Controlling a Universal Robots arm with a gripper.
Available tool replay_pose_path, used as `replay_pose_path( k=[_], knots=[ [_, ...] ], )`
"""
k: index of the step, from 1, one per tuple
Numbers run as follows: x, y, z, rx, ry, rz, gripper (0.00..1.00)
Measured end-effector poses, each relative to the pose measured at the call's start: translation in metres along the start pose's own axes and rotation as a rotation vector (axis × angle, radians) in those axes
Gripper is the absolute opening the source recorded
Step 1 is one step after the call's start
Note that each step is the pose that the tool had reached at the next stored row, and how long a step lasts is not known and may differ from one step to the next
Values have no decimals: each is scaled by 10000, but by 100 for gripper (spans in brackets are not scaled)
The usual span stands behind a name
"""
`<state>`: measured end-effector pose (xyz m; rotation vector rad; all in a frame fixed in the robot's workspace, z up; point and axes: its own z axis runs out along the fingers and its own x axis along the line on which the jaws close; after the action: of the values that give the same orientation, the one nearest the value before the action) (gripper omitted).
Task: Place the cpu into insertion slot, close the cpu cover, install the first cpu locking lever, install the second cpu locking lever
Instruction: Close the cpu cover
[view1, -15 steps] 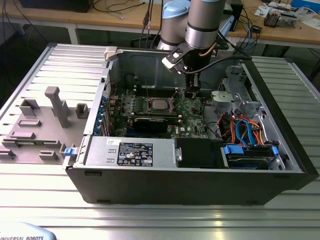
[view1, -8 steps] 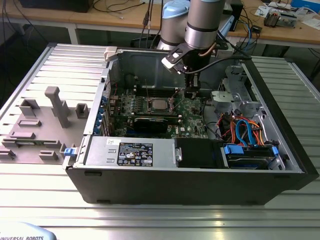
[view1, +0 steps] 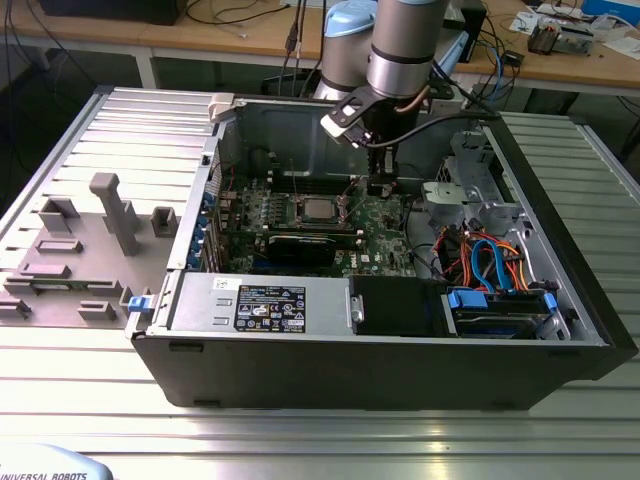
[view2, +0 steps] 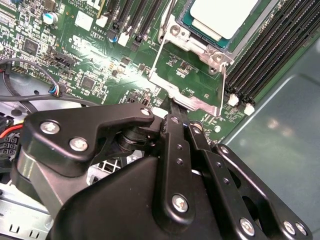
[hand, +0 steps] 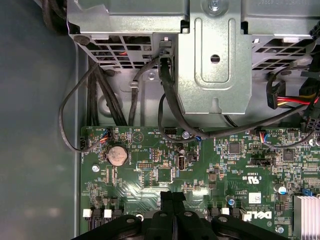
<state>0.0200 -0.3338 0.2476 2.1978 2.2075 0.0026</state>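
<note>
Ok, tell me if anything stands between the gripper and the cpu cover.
Nothing visible does. In the second wrist view the gripper is right at an edge of the cpu cover.

cpu (view2: 225, 17): top was dull silver-grey metal, smooth
cpu cover (view2: 196, 99): was bare silver metal, shiny
circuit board (view2: 100, 65): looked green and glossy
jaws: were matt black, screw heads bright
case (view2: 280, 125): was smooth grey sheet metal
table (view1: 300, 440): was pale ribbed metal
</note>
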Motion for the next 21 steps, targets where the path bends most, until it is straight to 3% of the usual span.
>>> replay_pose_path(
  k=[21],
  knots=[
    [0,-34,0,0,-1,-3,11]
  ],
)
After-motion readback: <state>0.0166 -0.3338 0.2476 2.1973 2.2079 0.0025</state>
